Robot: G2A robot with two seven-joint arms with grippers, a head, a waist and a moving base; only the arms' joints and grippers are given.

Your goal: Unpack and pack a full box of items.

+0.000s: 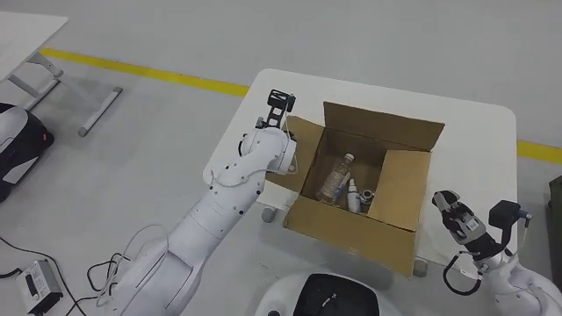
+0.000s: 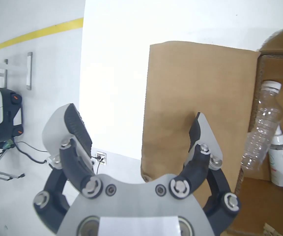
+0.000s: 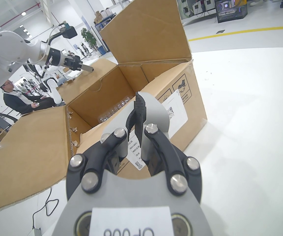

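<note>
An open cardboard box (image 1: 351,221) stands on the white table (image 1: 479,127) with its flaps spread. Inside lie a clear plastic bottle (image 1: 334,178), a small white bottle (image 1: 353,195) and a small dark item (image 1: 367,198). My left gripper (image 2: 136,126) is open and hovers just above the box's left flap (image 2: 193,79), holding nothing; the clear bottle (image 2: 264,128) and white bottle (image 2: 280,159) lie beyond the flap. My right gripper (image 3: 138,110) is shut and empty, close to the box's right outer wall (image 3: 180,92), low by the table's near right corner (image 1: 448,209).
Bare table lies to the right of and behind the box. A second white table (image 1: 26,31) stands far left, with a dark and white machine (image 1: 18,145) on the floor near it. Yellow lines cross the floor.
</note>
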